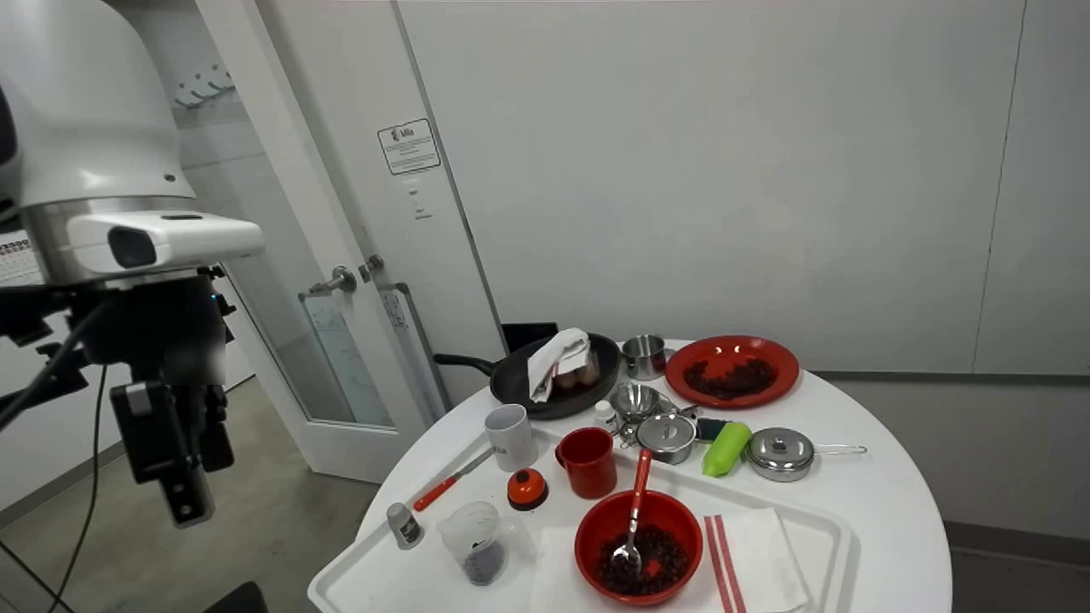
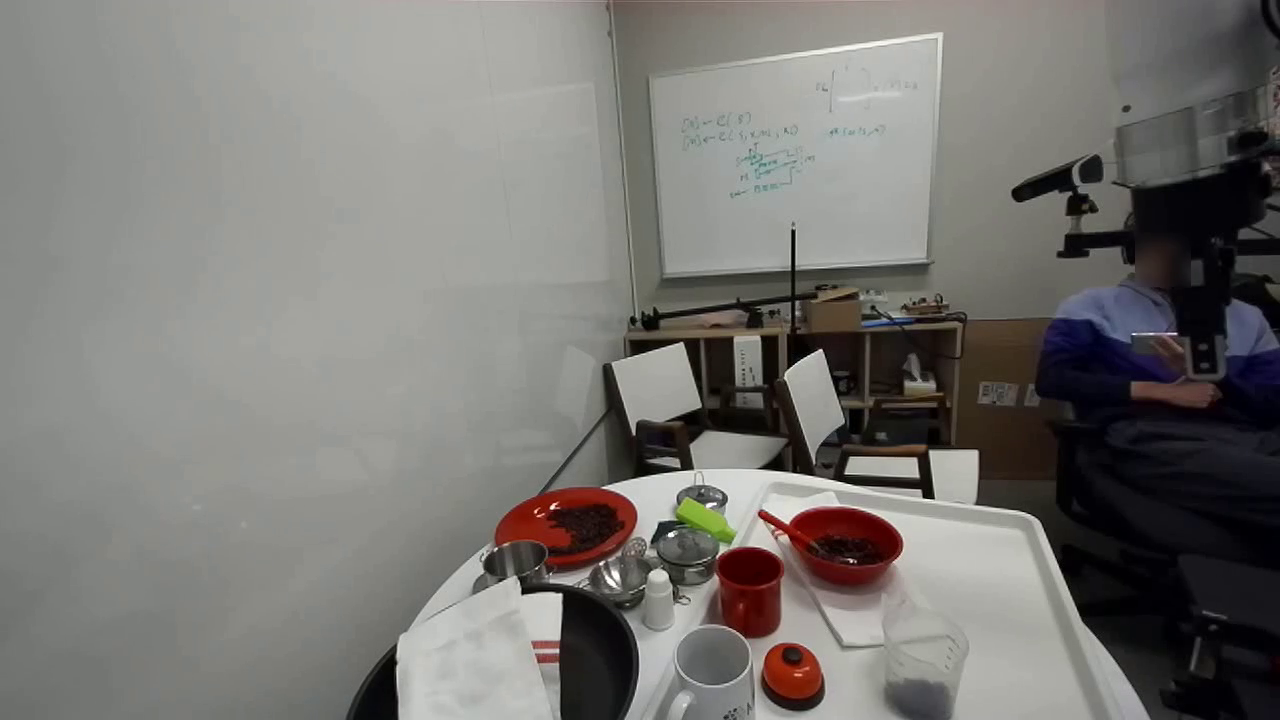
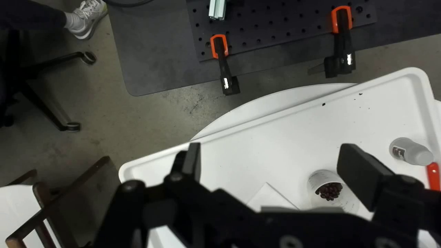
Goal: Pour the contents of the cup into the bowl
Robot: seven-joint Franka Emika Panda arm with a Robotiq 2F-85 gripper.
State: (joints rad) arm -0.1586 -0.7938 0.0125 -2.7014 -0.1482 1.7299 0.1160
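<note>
The cup is a clear measuring cup that stands upright on the white tray and holds dark red beans. It shows in both exterior views (image 1: 470,526) (image 2: 925,655) and in the wrist view (image 3: 322,176), partly behind the gripper. The red bowl (image 1: 640,599) (image 2: 850,574) stands on the same tray with dark beans and a red-handled fork (image 1: 640,481) in it; it is out of the wrist view. My gripper (image 1: 196,489) (image 2: 1203,360) is high, beside the table. In the wrist view its fingers (image 3: 270,150) are wide apart with nothing between them, the cup lying below near one finger.
On the tray (image 3: 268,119) stand a red mug (image 1: 588,464), a white mug (image 1: 511,438), an orange call bell (image 1: 527,489), a small grey-capped shaker (image 1: 404,525) and a red-handled knife (image 1: 436,494). A pan (image 1: 519,383), red plate (image 1: 783,362) and metal pots stand behind.
</note>
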